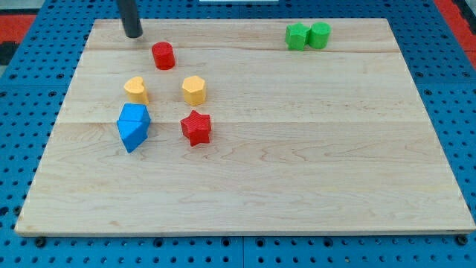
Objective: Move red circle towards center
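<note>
A: Where is the red circle [163, 56] at this moment?

B: It stands near the view's top, in the left part of the wooden board [297, 171]. It is well apart from the center. So I judge that the task is almost not begun: the whole way to the middle is left.

A: And my tip [133, 33]?

B: It rests on the board close to the circle, on its upper-left side. There is a small gap between them; they do not touch. There is no jaw to open or close, only the bare rod, and it holds nothing.

A: Is this a good side for the push?

B: I think yes. The center lies toward the view's lower right of the circle, and the tip is on the opposite side.

A: What is around it?

B: Below the circle are two yellow blocks [136, 89] [194, 90], then a red star [196, 127] and two blue blocks [133, 126] that touch each other. The right yellow block and the star are near the path, so the push can disturb them. Two green blocks [308, 36] are far, at the top right.
</note>
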